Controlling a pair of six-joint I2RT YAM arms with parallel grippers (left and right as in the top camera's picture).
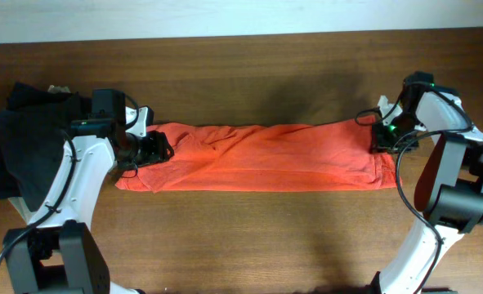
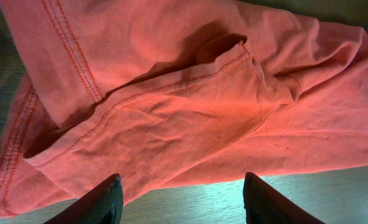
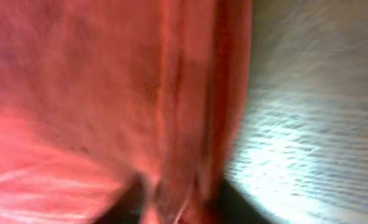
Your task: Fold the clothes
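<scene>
The red-orange T-shirt point(image 1: 266, 159) lies across the middle of the table, folded into a long horizontal band with its logo hidden. My left gripper point(image 1: 155, 149) is at the shirt's left end. In the left wrist view its fingers point(image 2: 182, 202) are open with bare table between them, and the shirt's hemmed sleeve point(image 2: 171, 106) lies just beyond the tips. My right gripper point(image 1: 382, 135) is at the shirt's right end. The right wrist view is blurred, but a bunched fold of the shirt point(image 3: 109, 93) runs between the dark fingers point(image 3: 180, 199), which are still closing on it.
A pile of black garments point(image 1: 24, 139) sits at the far left edge beside the left arm, with a bit of beige fabric point(image 1: 59, 88) at its top. The wooden table point(image 1: 249, 237) extends in front of and behind the shirt.
</scene>
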